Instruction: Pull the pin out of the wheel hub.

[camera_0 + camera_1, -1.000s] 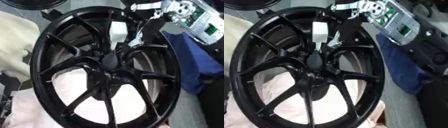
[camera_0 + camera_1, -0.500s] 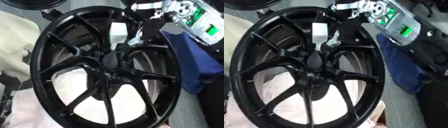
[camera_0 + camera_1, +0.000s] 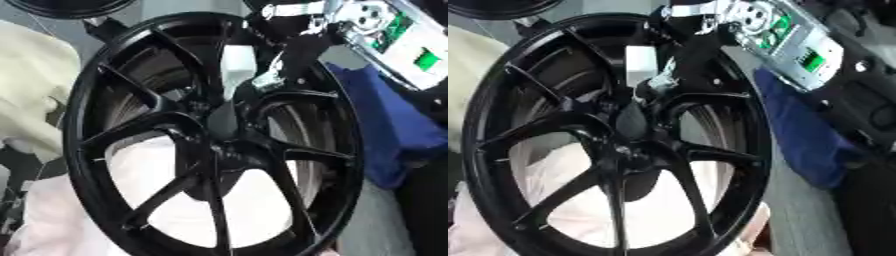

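Here a big black wheel fills most of both views, with its face turned toward the camera and its thin spokes spreading out from the hub in the middle. The wheel looks a bit tilted, so its top leans to the right. A pale, whitish pin stands just above the hub. It is short and blocky, and its long side runs up and down, with the lower end pointing at the hub and the upper end pointing to the top rim. The right arm comes in from the top right corner, and you can see silver parts and a green board on it. The right hand is black and reaches down between the spokes, right beside the pin. Its fingers seem to touch the lower part of the pin, but they are dark against the dark wheel, so I cannot tell if they are curled around it or not. A blue cloth lies to the right of the wheel, behind its rim. A cream cloth lies at the left edge. Something pale pink shows through the gaps in the lower spokes.
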Available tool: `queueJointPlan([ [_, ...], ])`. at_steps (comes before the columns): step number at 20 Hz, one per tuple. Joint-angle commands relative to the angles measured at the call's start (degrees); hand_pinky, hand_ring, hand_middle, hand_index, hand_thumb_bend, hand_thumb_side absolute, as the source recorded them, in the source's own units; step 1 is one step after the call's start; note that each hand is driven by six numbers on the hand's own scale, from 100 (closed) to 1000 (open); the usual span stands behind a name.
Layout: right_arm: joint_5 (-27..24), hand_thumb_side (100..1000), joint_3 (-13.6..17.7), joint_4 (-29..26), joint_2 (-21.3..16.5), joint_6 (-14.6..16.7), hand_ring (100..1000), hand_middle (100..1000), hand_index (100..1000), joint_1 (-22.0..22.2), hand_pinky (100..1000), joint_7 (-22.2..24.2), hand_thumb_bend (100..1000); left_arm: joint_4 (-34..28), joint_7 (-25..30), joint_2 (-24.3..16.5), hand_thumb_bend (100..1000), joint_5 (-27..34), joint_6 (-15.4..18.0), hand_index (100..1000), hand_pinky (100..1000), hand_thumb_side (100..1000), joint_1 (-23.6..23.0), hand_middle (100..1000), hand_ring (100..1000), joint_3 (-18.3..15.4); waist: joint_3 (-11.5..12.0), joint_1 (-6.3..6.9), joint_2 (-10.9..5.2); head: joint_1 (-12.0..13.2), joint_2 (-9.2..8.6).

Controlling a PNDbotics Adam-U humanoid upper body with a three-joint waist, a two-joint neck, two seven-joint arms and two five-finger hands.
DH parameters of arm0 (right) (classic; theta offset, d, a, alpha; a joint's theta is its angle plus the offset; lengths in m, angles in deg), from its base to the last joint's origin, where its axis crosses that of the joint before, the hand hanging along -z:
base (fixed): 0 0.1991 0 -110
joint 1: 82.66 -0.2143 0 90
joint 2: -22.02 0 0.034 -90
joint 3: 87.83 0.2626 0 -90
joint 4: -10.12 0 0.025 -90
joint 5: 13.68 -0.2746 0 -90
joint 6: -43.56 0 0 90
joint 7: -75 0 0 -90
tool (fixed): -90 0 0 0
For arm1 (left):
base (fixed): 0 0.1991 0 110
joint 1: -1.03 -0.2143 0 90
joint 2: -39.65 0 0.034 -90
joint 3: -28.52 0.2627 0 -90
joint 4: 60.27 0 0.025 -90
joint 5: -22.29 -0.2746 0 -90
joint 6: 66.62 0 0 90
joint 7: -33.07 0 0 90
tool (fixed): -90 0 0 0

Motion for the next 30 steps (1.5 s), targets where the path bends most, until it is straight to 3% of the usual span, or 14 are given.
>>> queueJointPlan([
  [1, -0.6, 222, 0.9, -0.8, -1.5, -0.3, 754, 623, 675, -0.9, 739, -1.1, 505, -0.9, 0.0, -0.4, 233, -0.4, -0.2, 727, 864, 675, 0.7, 582, 613, -0.2, 0.1, 0.19, -0.79, -0.1, -0.78],
  [7, -1.3, 234, 0.8, -0.7, -1.3, -0.7, 722, 585, 636, -0.8, 723, -2.8, 413, -0.9, 0.1, -0.3, 231, -0.6, -0.3, 728, 865, 678, 0.8, 582, 613, -0.2, 0.6, -0.17, -0.52, 0.0, -0.84],
  [19, -1.3, 100, 0.9, -0.4, -1.3, 0.1, 691, 554, 605, -0.5, 708, -2.1, 307, -0.9, 0.3, -0.2, 229, -1.0, -0.7, 728, 867, 684, 1.0, 582, 613, -0.3, 0.6, -0.73, -0.12, 0.2, -0.73],
  [25, -2.2, 120, 1.2, -0.6, -1.4, 0.2, 645, 458, 519, -0.7, 686, -2.6, 197, -0.9, 0.3, -0.2, 227, -0.9, -0.9, 728, 868, 685, 1.0, 580, 612, -0.3, 0.5, -0.8, -0.18, 0.2, -0.69],
  [30, -3.6, 118, 1.7, -1.5, -1.9, -0.2, 615, 388, 453, -0.9, 668, -3.9, 188, -0.9, 0.1, -0.3, 228, -0.8, -0.9, 728, 868, 684, 0.9, 580, 613, -0.4, 0.3, -0.63, -0.5, 0.1, -0.5],
])
